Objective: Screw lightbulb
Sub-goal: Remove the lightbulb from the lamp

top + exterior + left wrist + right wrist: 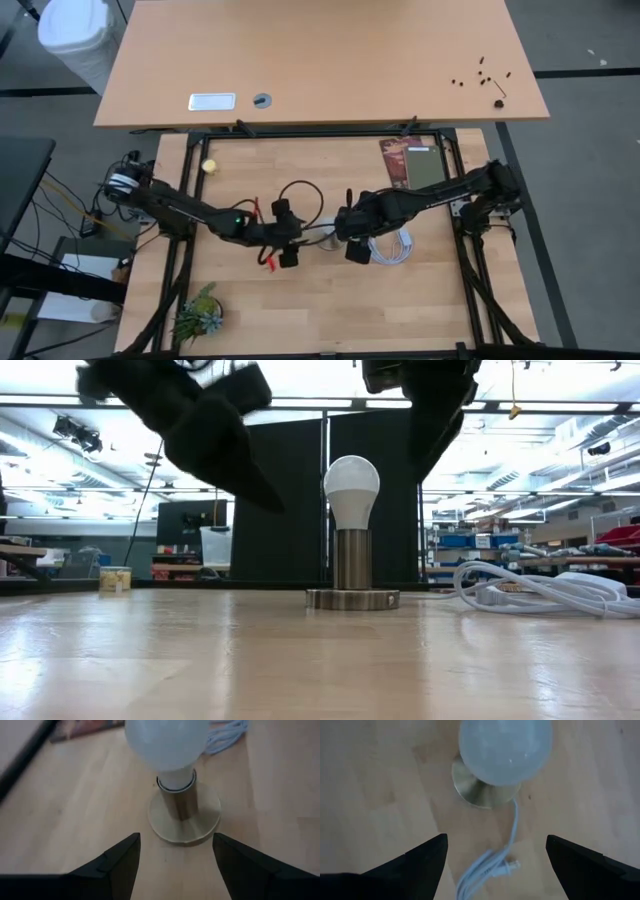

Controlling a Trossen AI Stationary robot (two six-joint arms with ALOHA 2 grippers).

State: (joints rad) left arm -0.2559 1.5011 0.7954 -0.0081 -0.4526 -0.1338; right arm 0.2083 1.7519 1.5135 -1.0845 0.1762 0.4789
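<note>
The white lightbulb (351,485) stands upright with its narrow base in the metal socket column (351,560), which rises from a round flat disc (352,599) resting on the wooden table. My left gripper (175,840) hangs open to the bulb's left, slanting down toward it, fingers apart and holding nothing. My right gripper (495,842) is open above and to the bulb's right, pointing steeply down, also with nothing between its fingers. In the high view the bulb (321,235) sits between my left gripper (290,235) and my right gripper (340,233).
A white cable (530,588) runs from the disc and lies coiled to its right. A small yellowish jar (209,167) sits at the far left, a little plant (197,315) at the near left, and a dark card (410,160) at the far right. Red and black wires (265,250) trail beside my left arm.
</note>
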